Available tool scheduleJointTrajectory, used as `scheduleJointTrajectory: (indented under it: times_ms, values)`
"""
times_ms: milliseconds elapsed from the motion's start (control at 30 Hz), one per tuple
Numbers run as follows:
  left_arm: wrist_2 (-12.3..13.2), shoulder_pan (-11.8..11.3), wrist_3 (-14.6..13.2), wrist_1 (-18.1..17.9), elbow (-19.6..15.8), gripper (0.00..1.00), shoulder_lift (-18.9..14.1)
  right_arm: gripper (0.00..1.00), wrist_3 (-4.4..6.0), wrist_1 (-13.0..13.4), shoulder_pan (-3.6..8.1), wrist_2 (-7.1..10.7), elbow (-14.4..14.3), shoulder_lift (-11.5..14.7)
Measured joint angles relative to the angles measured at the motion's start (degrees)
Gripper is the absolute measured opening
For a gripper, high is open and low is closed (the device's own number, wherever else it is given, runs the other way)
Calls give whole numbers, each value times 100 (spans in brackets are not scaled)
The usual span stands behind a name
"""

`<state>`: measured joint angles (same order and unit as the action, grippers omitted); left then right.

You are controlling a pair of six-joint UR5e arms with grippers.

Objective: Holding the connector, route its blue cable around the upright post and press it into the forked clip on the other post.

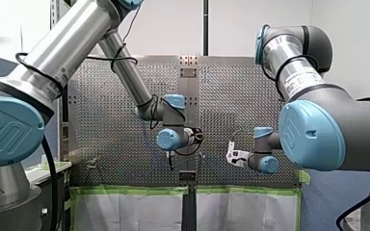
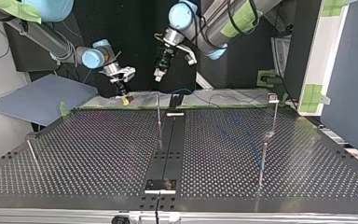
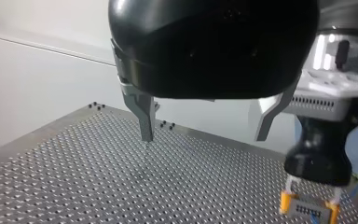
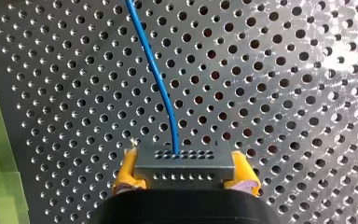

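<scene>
Right tool (image 4: 184, 173): yellow-padded, clamped on the grey connector (image 4: 184, 163) by its two ends, so the blue cable (image 4: 156, 74) trails free ahead for routing. Connector is low over the desk (image 3: 74, 177), 11 o'clock in the top view. Left tool (image 3: 206, 126): fingers wide, empty, hovering aside. Upright post (image 2: 159, 116), 12 o'clock. Forked clip (image 2: 272, 97), 2 o'clock. Routing apparently not begun.
</scene>
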<state>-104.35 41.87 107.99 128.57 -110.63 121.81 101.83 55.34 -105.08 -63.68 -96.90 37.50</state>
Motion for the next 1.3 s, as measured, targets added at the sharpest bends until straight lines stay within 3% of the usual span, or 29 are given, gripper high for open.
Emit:
scheduleJointTrajectory:
  times_ms: [100,667,1000,1300]
  values:
    - [12,-2,76,-6,-155,100,-155,0,9,-1,-6,1,0,0]
    - [14,22,-138,-207,-1046,100,-1046,0,12,10,-33,6,-1,0]
    - [21,41,-89,-577,-1560,100,-1560,0,13,9,-39,12,0,-1]
    - [18,45,125,-503,-2053,100,-2054,0,14,13,-45,20,0,-1]
